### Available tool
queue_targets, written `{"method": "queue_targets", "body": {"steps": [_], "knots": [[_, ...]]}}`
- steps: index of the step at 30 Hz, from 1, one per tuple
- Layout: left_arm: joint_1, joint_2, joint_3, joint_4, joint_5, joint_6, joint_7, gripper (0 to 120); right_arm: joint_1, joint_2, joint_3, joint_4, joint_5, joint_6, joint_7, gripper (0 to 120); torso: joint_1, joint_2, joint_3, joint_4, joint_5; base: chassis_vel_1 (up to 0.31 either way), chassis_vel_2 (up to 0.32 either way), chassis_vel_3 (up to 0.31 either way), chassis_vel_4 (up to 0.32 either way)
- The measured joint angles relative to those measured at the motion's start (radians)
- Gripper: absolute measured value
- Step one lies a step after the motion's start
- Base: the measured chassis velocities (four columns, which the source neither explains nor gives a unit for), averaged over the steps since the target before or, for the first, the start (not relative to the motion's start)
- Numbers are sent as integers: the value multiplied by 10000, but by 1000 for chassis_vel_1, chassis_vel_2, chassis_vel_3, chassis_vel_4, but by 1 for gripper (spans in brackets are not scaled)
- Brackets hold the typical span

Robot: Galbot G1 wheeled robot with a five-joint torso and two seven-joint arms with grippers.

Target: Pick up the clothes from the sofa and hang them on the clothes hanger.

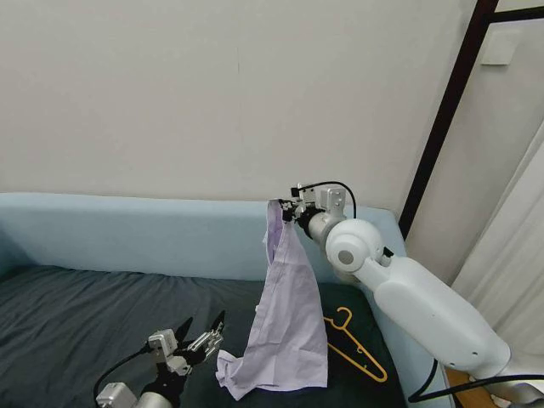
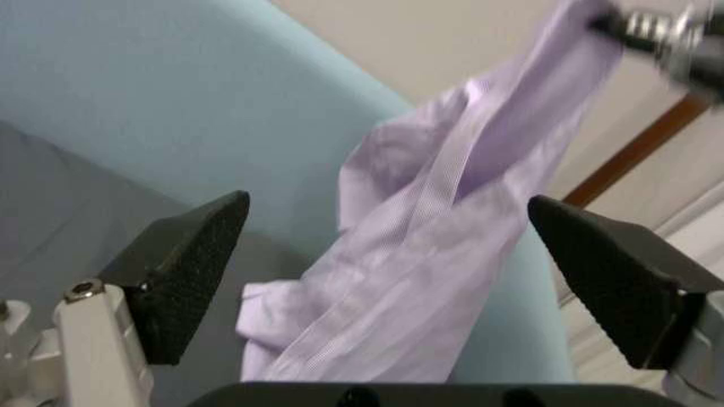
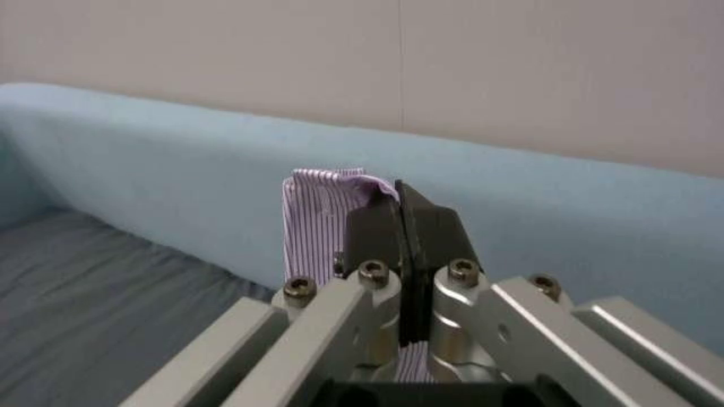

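Observation:
A lilac striped shirt (image 1: 285, 323) hangs from my right gripper (image 1: 285, 209), which is shut on its top edge in front of the sofa's backrest. The shirt's lower end still rests crumpled on the dark seat. In the right wrist view the fingers (image 3: 402, 229) pinch a fold of the shirt (image 3: 317, 220). My left gripper (image 1: 197, 336) is open, high over the seat just left of the shirt's bottom. Its two black pads (image 2: 186, 275) frame the hanging shirt (image 2: 453, 246) in the left wrist view. An orange clothes hanger (image 1: 355, 344) lies on the seat to the right of the shirt.
The sofa has a light blue backrest (image 1: 127, 234) and a dark grey seat (image 1: 68, 331). A dark upright pole (image 1: 442, 119) rises behind the sofa's right end, next to a pale curtain (image 1: 510, 263). The seat to the left is bare.

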State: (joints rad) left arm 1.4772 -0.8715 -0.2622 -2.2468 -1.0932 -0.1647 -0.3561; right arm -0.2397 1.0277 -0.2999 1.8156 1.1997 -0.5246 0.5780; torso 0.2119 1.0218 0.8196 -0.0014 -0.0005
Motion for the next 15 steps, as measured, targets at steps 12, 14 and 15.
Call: {"method": "queue_targets", "body": {"steps": [12, 14, 15], "knots": [[-1697, 826, 298, 313, 93, 649, -675, 98, -446, -379, 177, 619, 22, 363, -413, 0, 0, 0, 1, 5, -2, 0, 0, 0, 0], [-2050, 1175, 590, 389, 48, 622, -602, 98, -188, -151, -53, 645, 64, 452, -536, 0, 0, 0, 0, 8, -3, 0, 0, 0, 0], [-2332, 1290, 842, 496, 22, 593, -592, 99, -113, -57, -117, 695, 106, 477, -560, 0, 0, 0, 0, 13, -2, 0, 0, 0, 0]]}}
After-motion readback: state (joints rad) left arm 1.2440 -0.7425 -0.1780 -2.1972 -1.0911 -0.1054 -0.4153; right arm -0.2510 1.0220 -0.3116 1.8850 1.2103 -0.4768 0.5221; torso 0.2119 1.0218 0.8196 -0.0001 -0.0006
